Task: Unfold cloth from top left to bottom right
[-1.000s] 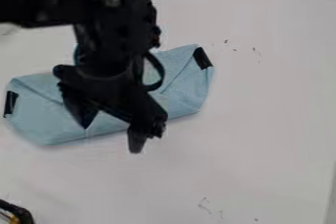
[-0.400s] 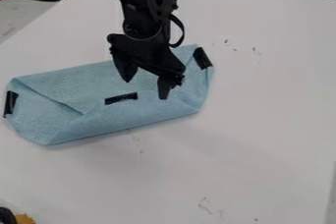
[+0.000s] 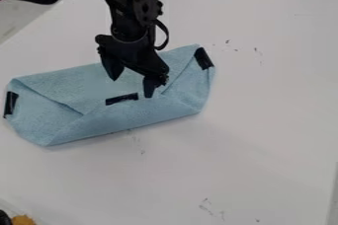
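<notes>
On a white bench (image 3: 264, 130), a blue cloth (image 3: 82, 128) lay folded, black patches (image 3: 121, 99) at both ends and midway, as the hand (image 3: 132, 87), fingers (image 3: 113, 69) spread and empty, hung over it.

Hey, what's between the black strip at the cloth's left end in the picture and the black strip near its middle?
Just blue cloth between the left strip and middle strip, crossed by a slanting fold edge, in the camera view.
</notes>
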